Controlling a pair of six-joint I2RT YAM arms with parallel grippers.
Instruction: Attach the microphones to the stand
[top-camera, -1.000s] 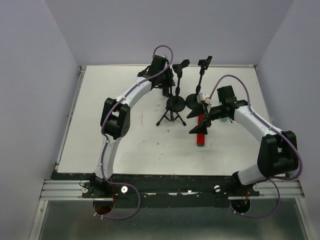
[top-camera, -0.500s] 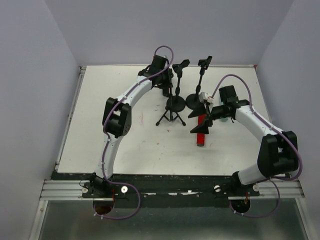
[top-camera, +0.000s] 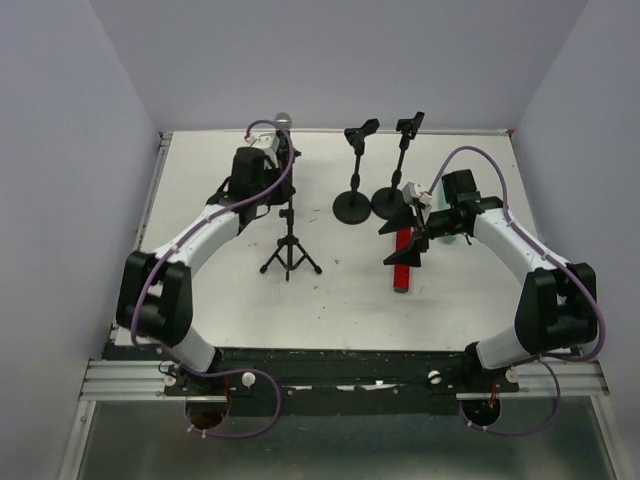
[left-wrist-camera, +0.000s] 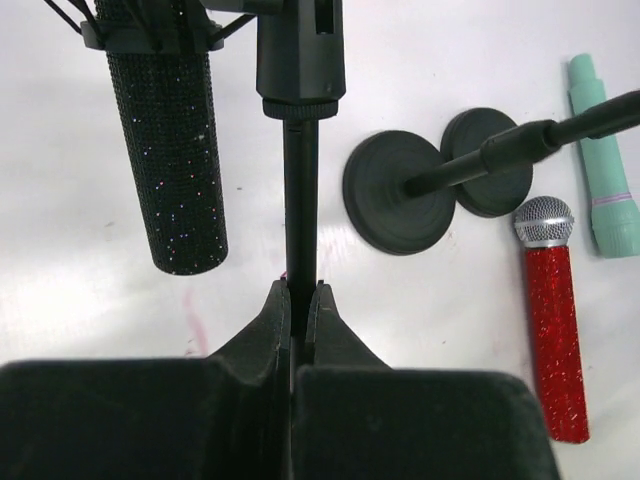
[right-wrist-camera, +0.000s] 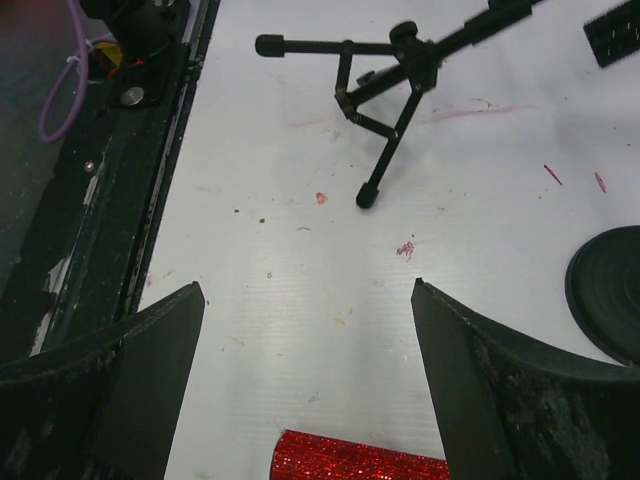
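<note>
My left gripper (left-wrist-camera: 300, 295) is shut on the thin pole of a black tripod stand (top-camera: 290, 255), which stands at the left centre of the table. A black glitter microphone (left-wrist-camera: 170, 150) with a silver mesh head (top-camera: 283, 120) hangs in that stand's clip. The red microphone (top-camera: 403, 262) lies flat on the table, and also shows in the left wrist view (left-wrist-camera: 553, 330). My right gripper (right-wrist-camera: 306, 290) is open well above it, with nothing between the fingers. The mint-green microphone (left-wrist-camera: 603, 160) lies beside the red one, mostly hidden under the right arm in the top view.
Two round-base stands (top-camera: 351, 207) (top-camera: 388, 204) with empty clips stand at the back centre, right next to the red microphone. The tripod's legs (right-wrist-camera: 385, 80) spread out over the table. The table's near edge with the arm mount (right-wrist-camera: 130, 90) is at the left of the right wrist view.
My left arm has carried the tripod stand, with the black microphone on it, from beside the round-base stands to the left and nearer. The right gripper has barely moved.
</note>
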